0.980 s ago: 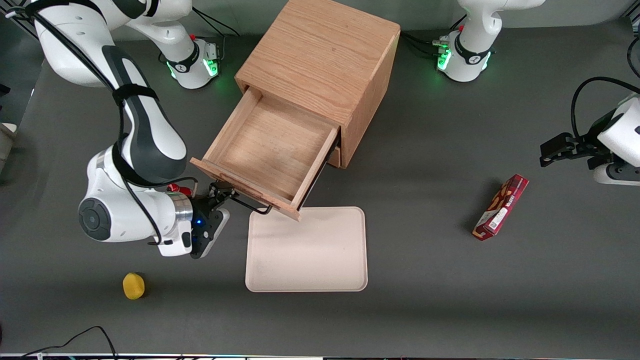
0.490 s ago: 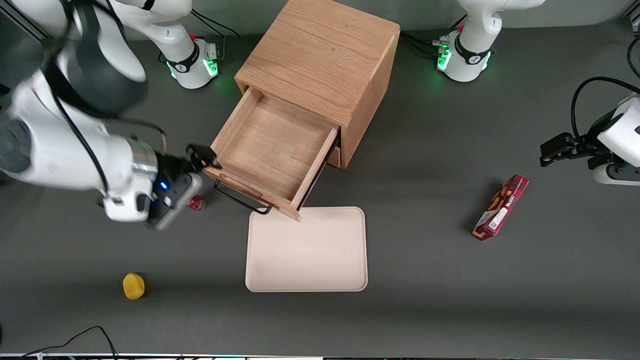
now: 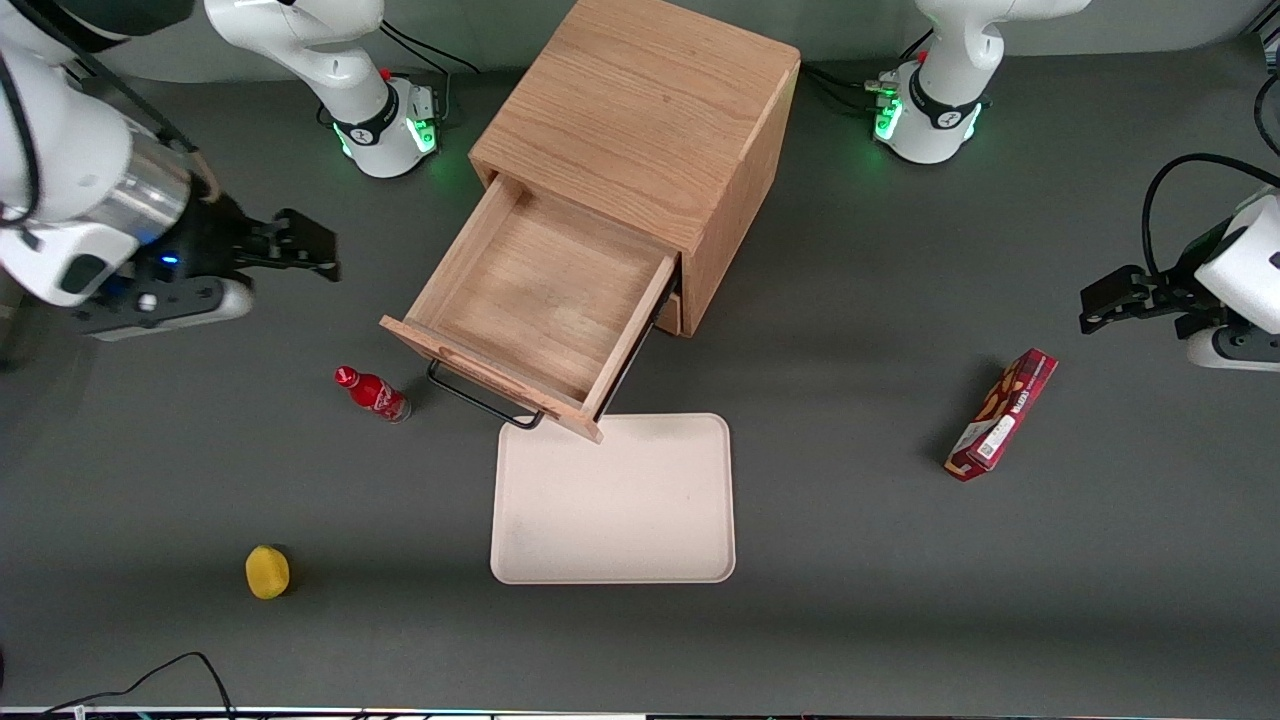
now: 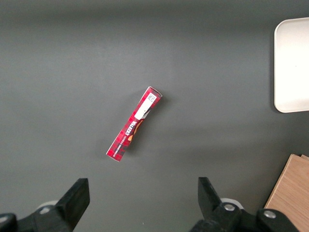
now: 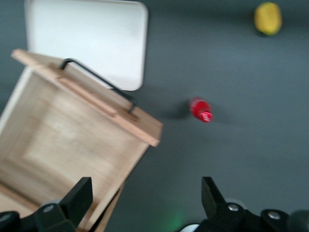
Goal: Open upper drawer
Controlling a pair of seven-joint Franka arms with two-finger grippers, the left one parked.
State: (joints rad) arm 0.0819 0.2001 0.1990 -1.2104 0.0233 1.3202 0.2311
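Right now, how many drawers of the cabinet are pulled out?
1: the upper drawer, pulled out over the tray, looks empty. The lower drawer under it is mostly hidden. The hand, open, hangs apart, toward the working arm's end.

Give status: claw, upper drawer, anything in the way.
Claw open, empty, raised toward the working arm's end, apart from the cabinet. Upper drawer pulled well out, empty, handle free. Red bottle stands beside the drawer front; nothing blocking.

Some lettering on the red box (image 4: 133, 123) can be read.
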